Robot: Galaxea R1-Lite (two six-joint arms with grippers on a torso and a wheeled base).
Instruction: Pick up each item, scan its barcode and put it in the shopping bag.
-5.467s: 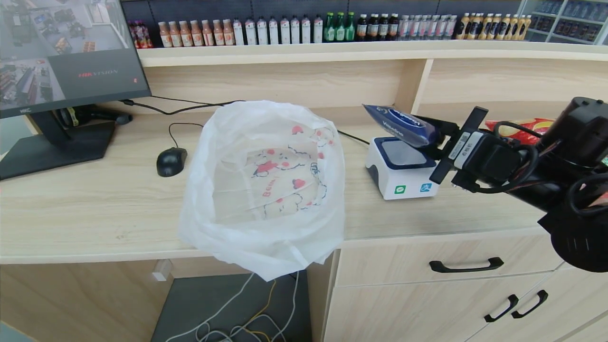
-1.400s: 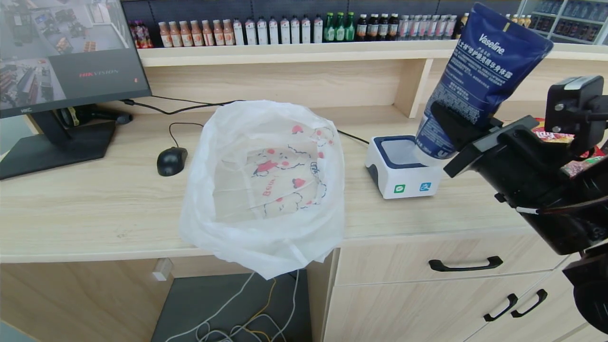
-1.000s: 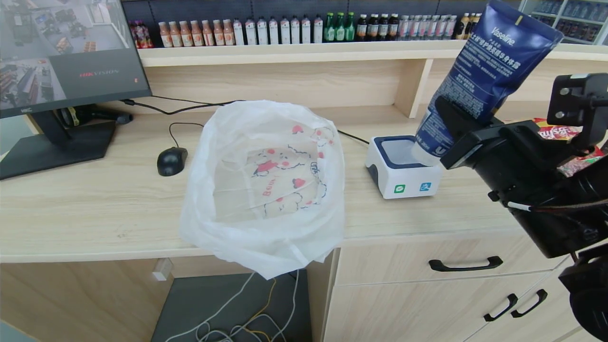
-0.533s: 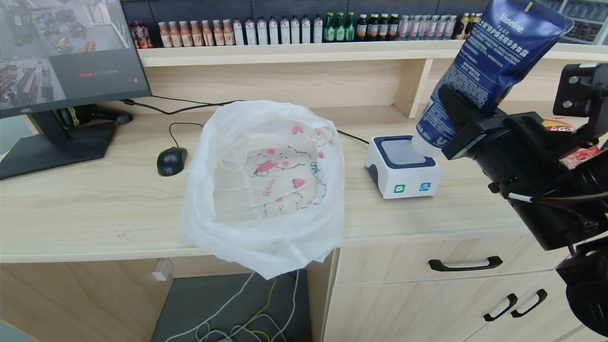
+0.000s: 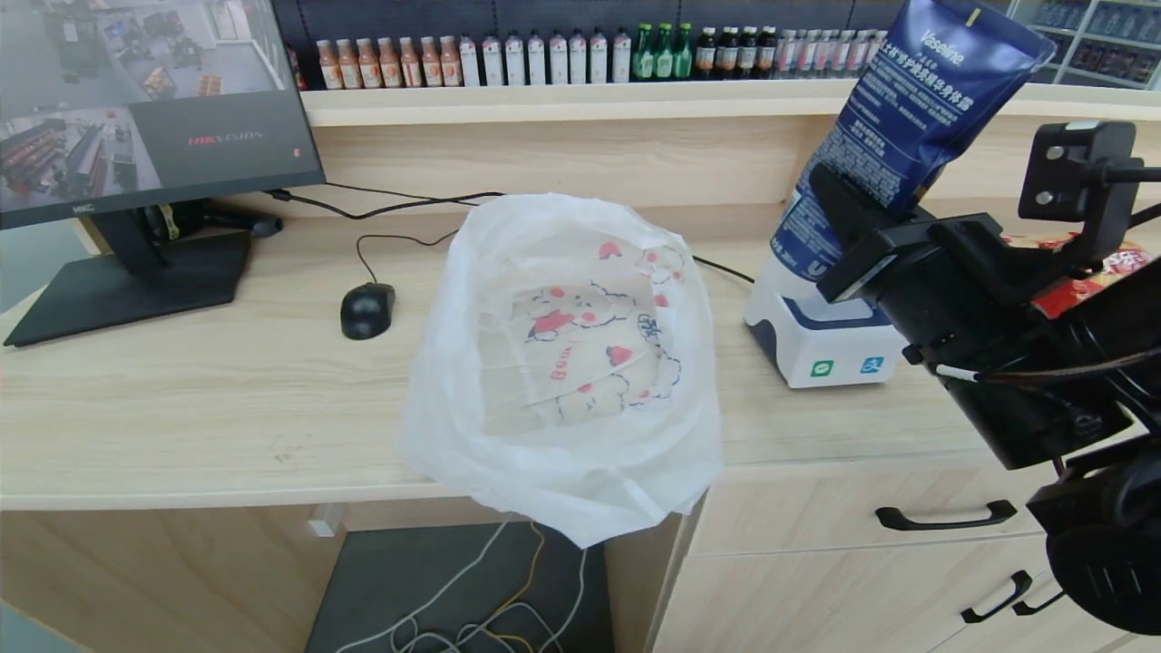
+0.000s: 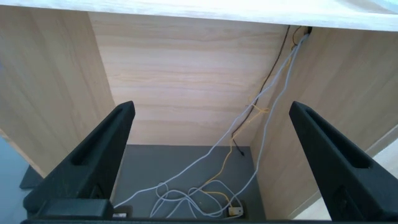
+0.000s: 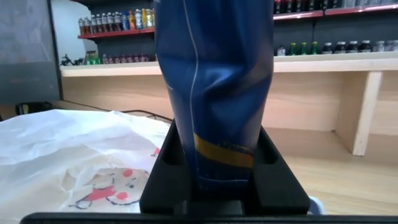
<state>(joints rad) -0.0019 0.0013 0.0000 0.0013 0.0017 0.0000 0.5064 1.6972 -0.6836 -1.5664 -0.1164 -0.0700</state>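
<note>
- Right end effector [image 5: 839,227] clamps a blue tube [image 5: 916,100] with white lettering, upright at upper right, lower end by the white scanner [image 5: 834,354]
- Bear-printed shopping bag [image 5: 562,435] sits mid-frame on the tabletop [image 5: 181,408]
- Left end effector [image 6: 211,112] gapes wide

The right arm [image 5: 1025,363] is matte black and blocky, with black cables [image 5: 1043,374] looping beside it, a thin white band [image 5: 957,372] on one cable, and a black bracket [image 5: 1075,172] bearing what look like two silvery screws. The left gripper [image 6: 211,112] has two flat, black, tapering fingers [image 6: 93,162].
</note>
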